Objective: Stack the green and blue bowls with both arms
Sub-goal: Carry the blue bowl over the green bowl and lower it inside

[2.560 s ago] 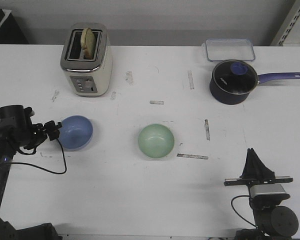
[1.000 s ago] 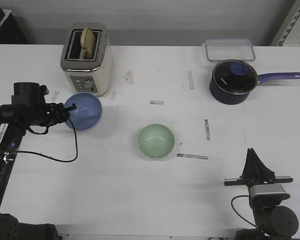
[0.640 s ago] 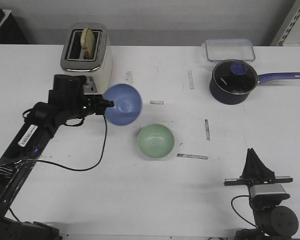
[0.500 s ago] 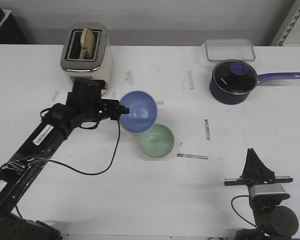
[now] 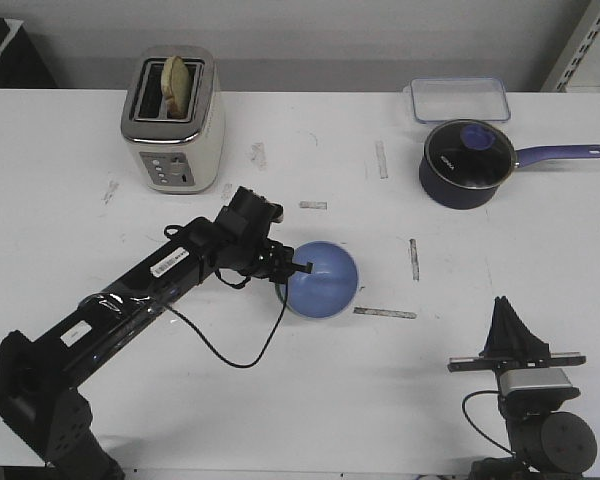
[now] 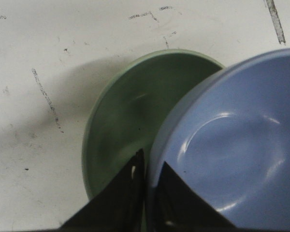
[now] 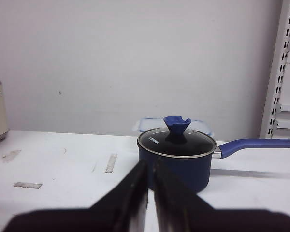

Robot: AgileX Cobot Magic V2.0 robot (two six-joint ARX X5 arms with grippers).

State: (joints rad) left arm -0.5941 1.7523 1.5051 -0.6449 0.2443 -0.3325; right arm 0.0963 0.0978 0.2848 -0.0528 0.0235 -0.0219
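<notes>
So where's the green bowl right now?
The green bowl sits mid-table, in front of the toaster, almost hidden in the front view under the blue bowl that the left hand holds over it.

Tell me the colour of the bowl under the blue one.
Pale mint green bowl, clearest in the left wrist view.

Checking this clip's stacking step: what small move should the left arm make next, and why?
Probably lower and release. The left gripper pinches the blue bowl's rim, and that bowl sits over the green bowl, whose left side shows in the wrist view.
</notes>
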